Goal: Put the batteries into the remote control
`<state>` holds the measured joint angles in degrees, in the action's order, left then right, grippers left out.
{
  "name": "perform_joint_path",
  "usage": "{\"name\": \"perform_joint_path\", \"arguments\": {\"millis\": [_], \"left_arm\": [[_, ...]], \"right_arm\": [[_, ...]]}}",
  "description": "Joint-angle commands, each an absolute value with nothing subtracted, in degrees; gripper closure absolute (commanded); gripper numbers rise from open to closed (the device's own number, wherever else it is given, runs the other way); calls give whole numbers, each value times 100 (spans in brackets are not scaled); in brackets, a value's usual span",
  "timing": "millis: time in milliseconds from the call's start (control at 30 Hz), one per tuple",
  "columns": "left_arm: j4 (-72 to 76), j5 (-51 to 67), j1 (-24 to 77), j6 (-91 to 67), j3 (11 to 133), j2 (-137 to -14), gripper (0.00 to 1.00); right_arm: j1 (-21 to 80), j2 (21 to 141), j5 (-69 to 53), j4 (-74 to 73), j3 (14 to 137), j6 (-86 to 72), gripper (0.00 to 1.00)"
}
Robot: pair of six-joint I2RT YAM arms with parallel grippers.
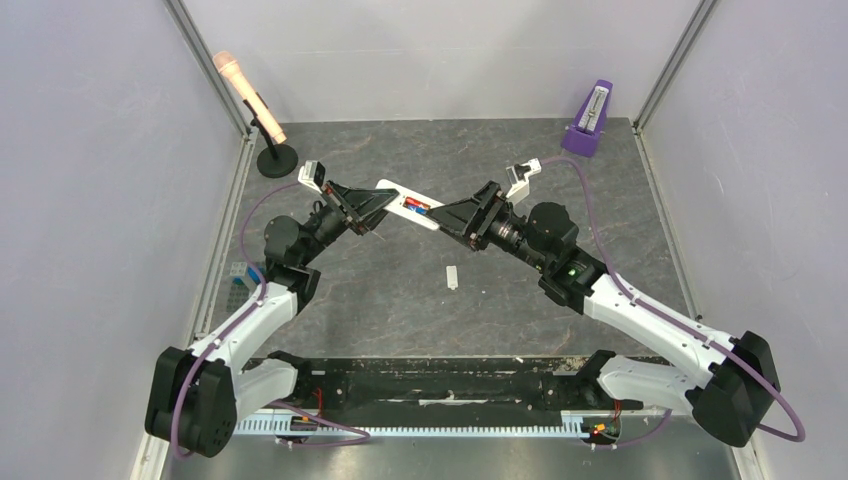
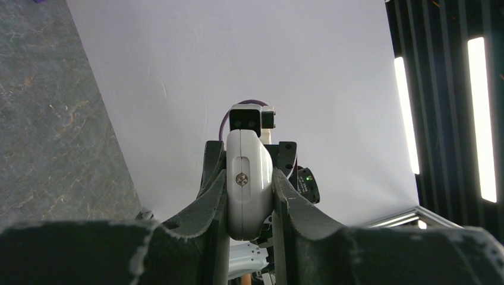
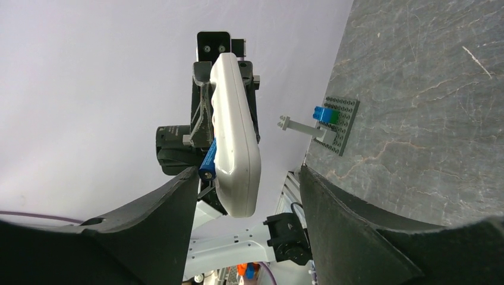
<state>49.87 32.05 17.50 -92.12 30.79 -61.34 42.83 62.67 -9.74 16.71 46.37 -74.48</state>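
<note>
While the left hand (image 2: 249, 199) clamps one end of the remote control (image 1: 396, 193), held above the desk (image 1: 420, 300) nearer its far edge, the right hand (image 3: 248, 173) gapes wide around the other end. Both batteries (image 1: 416, 207) lie in the open bay.
</note>
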Motion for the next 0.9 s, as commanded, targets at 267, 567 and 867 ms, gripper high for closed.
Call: {"name": "perform_joint_path", "arguments": {"millis": [267,567,867], "left_arm": [[5291,3233,1758,-9288,3151,-6100,98],[5214,3173,1758,-9229,3179,-6014,98],[5089,3173,1758,-9185,3250,-5997,98]], "right_arm": [[4189,6159,-1100,1961,4646,-7503,23],[4052,6286,-1337,2176,4550,-7882,28],[4045,6392,-1438,1917,4659,-7656,29]]}}
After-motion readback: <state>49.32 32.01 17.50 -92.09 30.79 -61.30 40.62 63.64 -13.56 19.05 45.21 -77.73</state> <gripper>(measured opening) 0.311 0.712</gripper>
